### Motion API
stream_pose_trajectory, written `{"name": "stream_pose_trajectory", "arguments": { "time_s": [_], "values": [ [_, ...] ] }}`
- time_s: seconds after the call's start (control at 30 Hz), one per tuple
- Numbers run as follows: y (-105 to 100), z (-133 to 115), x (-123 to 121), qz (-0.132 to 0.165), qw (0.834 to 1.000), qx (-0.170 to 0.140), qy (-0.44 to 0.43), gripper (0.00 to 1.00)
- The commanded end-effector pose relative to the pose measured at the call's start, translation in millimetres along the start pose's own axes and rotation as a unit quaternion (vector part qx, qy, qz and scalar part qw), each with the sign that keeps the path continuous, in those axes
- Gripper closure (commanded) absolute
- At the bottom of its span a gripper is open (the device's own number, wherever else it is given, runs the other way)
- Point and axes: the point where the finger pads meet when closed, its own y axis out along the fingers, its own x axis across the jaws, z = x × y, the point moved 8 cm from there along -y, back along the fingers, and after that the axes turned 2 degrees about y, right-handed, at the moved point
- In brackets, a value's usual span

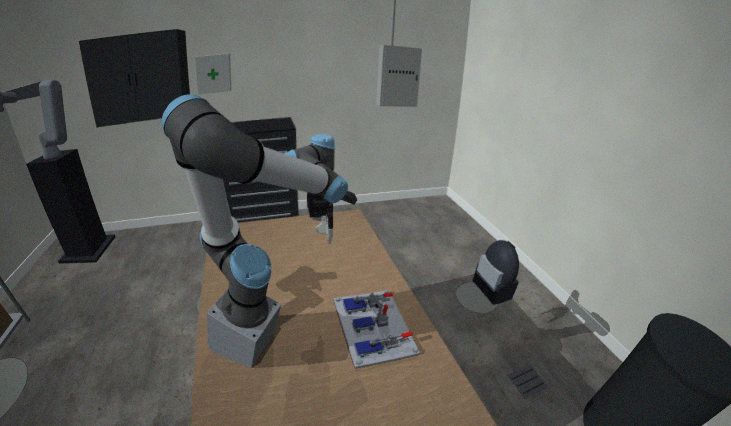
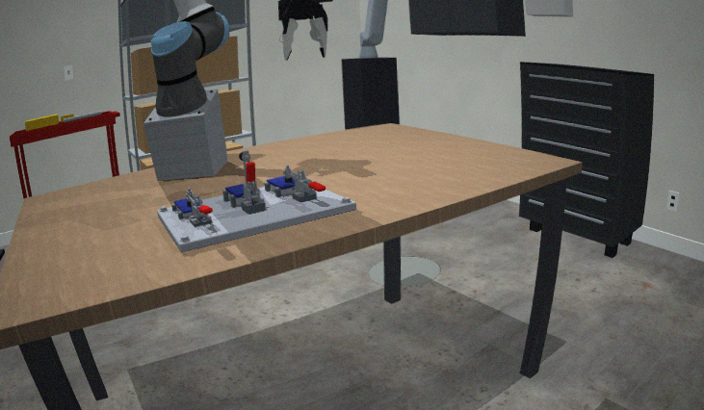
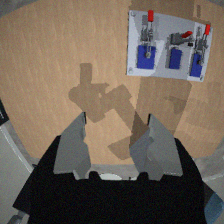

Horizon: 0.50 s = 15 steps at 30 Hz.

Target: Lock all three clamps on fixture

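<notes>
A grey fixture plate (image 2: 257, 214) lies on the wooden table and carries three toggle clamps with red handles over blue parts. It also shows in the top view (image 1: 376, 328) and at the top right of the wrist view (image 3: 167, 47). The left clamp's handle (image 2: 205, 209) and the right clamp's handle (image 2: 317, 186) lie low. The middle clamp's handle (image 2: 249, 171) stands upright. My gripper (image 2: 304, 42) hangs high above the table, well away from the fixture, open and empty; it also shows in the top view (image 1: 328, 230) and the wrist view (image 3: 116, 145).
The robot base (image 2: 185, 137) stands on the table behind the fixture. A black drawer cabinet (image 2: 583, 147) stands to the right of the table. A shelf rack (image 2: 186, 76) and a red cart (image 2: 64, 137) stand behind.
</notes>
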Motion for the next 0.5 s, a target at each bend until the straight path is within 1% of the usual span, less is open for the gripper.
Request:
{"name": "stream_pose_trajectory", "arguments": {
  "time_s": [0.0, 0.03, 0.43, 0.47],
  "values": [
    [2.1, -17.1, 19.1, 0.000, 1.000, 0.000, 0.000, 0.42],
    [2.8, -22.5, 25.2, 0.001, 1.000, 0.000, 0.000, 0.42],
    [2.8, -22.5, 25.2, 0.001, 1.000, 0.000, 0.000, 0.42],
    [5.1, -15.8, 34.5, 0.000, 1.000, 0.000, 0.000, 0.42]
  ]
}}
